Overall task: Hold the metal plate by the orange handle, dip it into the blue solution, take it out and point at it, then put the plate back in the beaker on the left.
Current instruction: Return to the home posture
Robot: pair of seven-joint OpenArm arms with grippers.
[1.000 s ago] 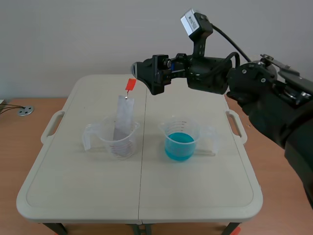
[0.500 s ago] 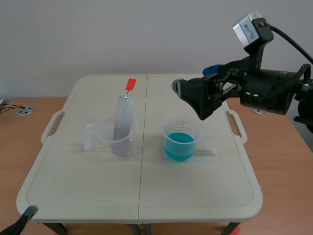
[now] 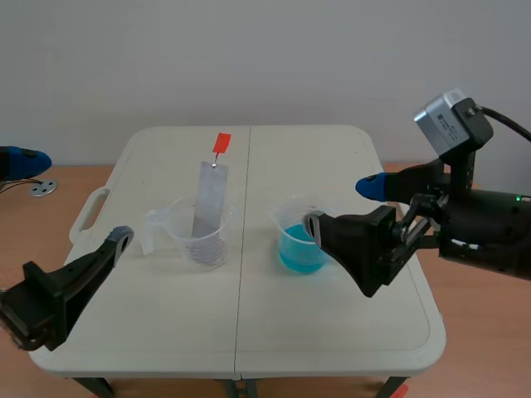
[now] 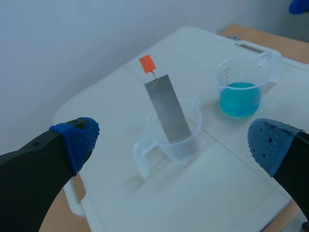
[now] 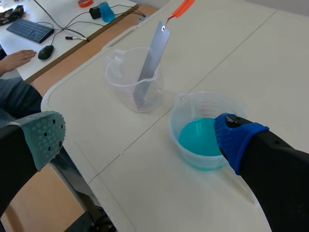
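The grey metal plate [image 3: 211, 201] leans upright in the clear left beaker [image 3: 199, 239], its orange handle [image 3: 221, 143] sticking up free. The right beaker [image 3: 304, 237] holds blue solution. My right gripper [image 3: 348, 211] hangs open just right of the blue beaker, holding nothing. My left gripper [image 3: 70, 199] is open at the table's left edge, well clear of the plate. From the left wrist, the plate [image 4: 167, 108], handle [image 4: 147, 63] and blue beaker [image 4: 240, 94] lie ahead of the open left gripper [image 4: 172, 135]. From the right wrist, the plate [image 5: 150, 60] and blue beaker [image 5: 203, 130] lie ahead of the open right gripper [image 5: 140, 135].
The white folding table [image 3: 249, 340] has carry handles [image 3: 90, 214] on both sides. Beyond its edge in the right wrist view are a keyboard [image 5: 30, 30], a mouse [image 5: 46, 52] and a person's hand [image 5: 17, 59] on a desk.
My right arm has drawn back from the orange handle, moving right and down to beside the blue beaker. The left arm has come up at the lower left. The plate stayed in the beaker.
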